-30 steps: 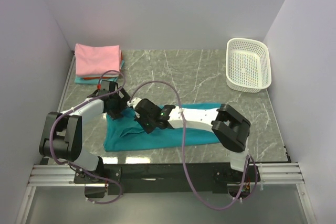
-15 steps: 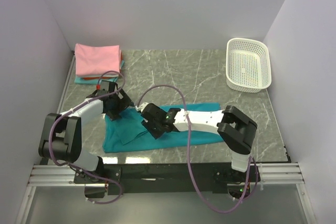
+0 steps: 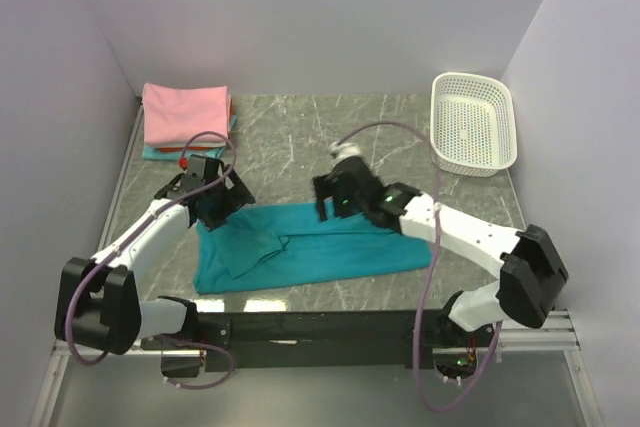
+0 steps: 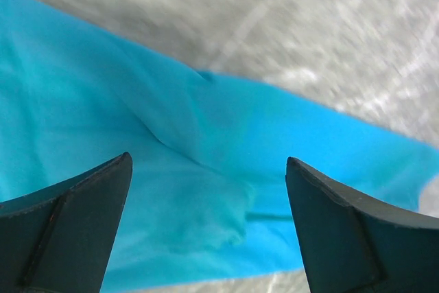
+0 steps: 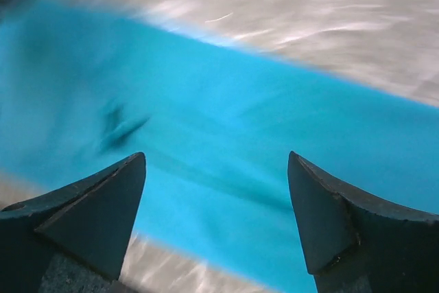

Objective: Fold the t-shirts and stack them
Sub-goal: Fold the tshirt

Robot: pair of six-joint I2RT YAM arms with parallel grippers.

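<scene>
Shirt in hand: the teal-blue t-shirt [image 3: 330,252] lies flat on the table [image 3: 400,147] just ahead of the arm bases. It is already narrowed into a band, with a loose flap doubled over near its left end.

Long axis: it runs left to right across your view, so I judge the next fold has to bring one short end over toward the other.

Left gripper [image 3: 222,207]: it sits at the shirt's far left corner. Its wrist camera shows the jaws spread wide with nothing between them and teal cloth directly below.

Right gripper [image 3: 330,205]: it hangs over the far long edge, about mid-length. Its jaws are also wide and hold nothing, with cloth filling most of its wrist view.

Key relation: both grippers are on the far edge and the cloth extends toward you from each. The left one is nearer the left end; the right end of the shirt is well apart from both, though closer to the right arm.

Change from a second ago: the right arm was reaching across the shirt's left half, close to the left gripper. It has now swung back out to mid-edge, while the left gripper has barely moved.

Finished stack: the pink t-shirt [image 3: 185,107] tops a pile in the far left corner, well apart from the teal one.

Basket [image 3: 473,122]: far right corner, not involved.
</scene>
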